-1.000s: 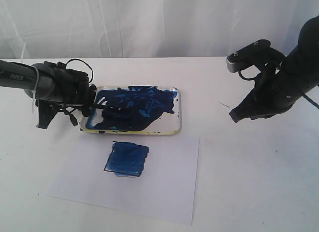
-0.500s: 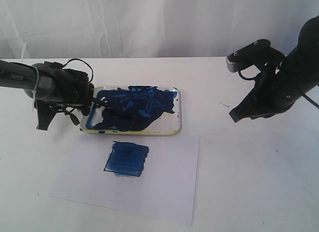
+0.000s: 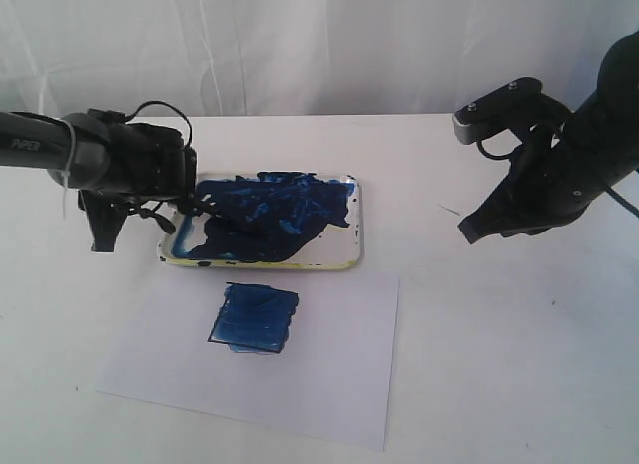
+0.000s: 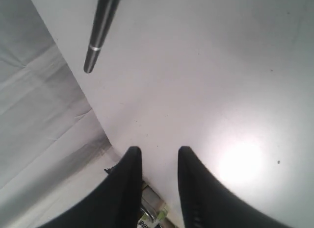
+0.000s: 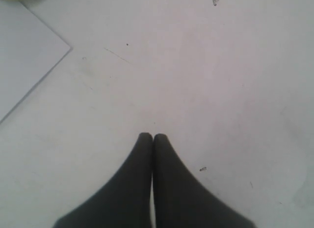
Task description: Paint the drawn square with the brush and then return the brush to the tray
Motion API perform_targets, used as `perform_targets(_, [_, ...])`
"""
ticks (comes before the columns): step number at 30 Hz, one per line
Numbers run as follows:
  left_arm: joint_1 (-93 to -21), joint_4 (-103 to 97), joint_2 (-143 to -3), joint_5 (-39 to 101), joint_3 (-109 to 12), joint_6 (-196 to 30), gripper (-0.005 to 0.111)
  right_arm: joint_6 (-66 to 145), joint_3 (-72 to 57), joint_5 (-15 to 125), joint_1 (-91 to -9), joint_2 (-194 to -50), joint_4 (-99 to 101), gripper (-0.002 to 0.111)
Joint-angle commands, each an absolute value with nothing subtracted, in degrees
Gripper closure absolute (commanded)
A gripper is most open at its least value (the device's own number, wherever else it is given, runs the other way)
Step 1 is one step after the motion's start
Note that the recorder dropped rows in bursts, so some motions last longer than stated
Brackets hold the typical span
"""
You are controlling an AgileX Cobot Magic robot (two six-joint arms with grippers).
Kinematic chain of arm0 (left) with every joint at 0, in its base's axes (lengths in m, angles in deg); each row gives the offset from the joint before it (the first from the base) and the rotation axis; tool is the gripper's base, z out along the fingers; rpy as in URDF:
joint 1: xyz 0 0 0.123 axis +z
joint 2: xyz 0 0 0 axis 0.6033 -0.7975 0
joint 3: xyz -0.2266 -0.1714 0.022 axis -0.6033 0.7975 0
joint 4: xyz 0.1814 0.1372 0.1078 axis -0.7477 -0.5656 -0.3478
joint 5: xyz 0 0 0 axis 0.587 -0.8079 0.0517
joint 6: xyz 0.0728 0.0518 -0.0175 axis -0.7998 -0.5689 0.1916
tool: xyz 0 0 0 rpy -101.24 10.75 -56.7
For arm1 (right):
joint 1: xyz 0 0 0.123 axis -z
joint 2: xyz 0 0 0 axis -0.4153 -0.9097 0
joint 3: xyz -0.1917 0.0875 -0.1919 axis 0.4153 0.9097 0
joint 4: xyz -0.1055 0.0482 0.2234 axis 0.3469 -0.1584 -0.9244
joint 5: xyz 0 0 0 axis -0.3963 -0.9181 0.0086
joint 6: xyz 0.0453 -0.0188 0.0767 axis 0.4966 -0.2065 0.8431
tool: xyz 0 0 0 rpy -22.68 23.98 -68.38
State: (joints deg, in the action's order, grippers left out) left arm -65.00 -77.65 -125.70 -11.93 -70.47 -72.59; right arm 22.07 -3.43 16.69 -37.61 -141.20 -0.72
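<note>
The tray (image 3: 300,266), white with a yellowish rim, is smeared with dark blue paint. The thin black brush (image 3: 205,215) lies across the tray's left part, its handle end (image 4: 100,27) sticking out over the table. My left gripper (image 3: 103,240) hangs just left of the tray. It is open (image 4: 158,150) with nothing between its fingers. The drawn square (image 3: 255,317) on the white paper is filled with streaky blue. My right gripper (image 3: 467,234) hovers far right, shut (image 5: 153,136) and empty.
The white paper sheet (image 3: 329,364) lies in front of the tray, and one corner of the sheet (image 5: 29,51) shows in the right wrist view. A white curtain (image 3: 319,45) hangs behind the table's back edge.
My left arm has turned and shifted a little right and up beside the tray. The brush stays lying in the tray. The right arm has not moved.
</note>
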Motion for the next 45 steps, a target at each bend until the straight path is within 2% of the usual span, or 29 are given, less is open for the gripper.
perform_targets(1, [-65.2, -73.9, -122.8, -12.1, -70.7, -69.1, 0.075, 22.3, -3.3, 17.4, -37.2, -140.7, -0.4, 0.108])
perform_targets(4, [-65.2, -69.1, -120.8, -12.6, -70.7, -69.1, 0.082, 22.3, -3.3, 17.4, -37.2, -140.7, -0.4, 0.108])
perform_targets(7, [-65.2, -64.3, -118.9, -14.4, -70.7, -69.1, 0.105, 22.3, -3.3, 17.5, -37.2, -140.7, -0.4, 0.108])
perform_targets(8, [-65.2, -62.4, -118.1, -15.4, -70.7, -69.2, 0.107, 22.3, -3.3, 17.6, -37.2, -140.7, -0.4, 0.108])
perform_targets(16, [-63.4, -46.6, -113.1, -16.7, -70.7, -68.0, 0.107, 22.3, -4.8, 16.9, -37.1, -141.5, -6.8, 0.108])
perform_targets(23, [-56.1, -28.5, -109.0, -20.9, -70.7, -68.2, 0.107, 23.8, -9.8, 10.2, -36.3, -145.7, -8.6, 0.108])
perform_targets(36, [-37.3, -3.2, -103.2, -28.2, -70.5, -78.2, 0.107, 26.1, -13.5, 6.9, -21.6, -148.1, -13.5, 0.108])
perform_targets(45, [-33.8, -3.2, -97.3, -25.8, -64.4, -80.8, 0.107, 23.8, -13.5, 4.3, -18.7, -149.4, -10.1, 0.108])
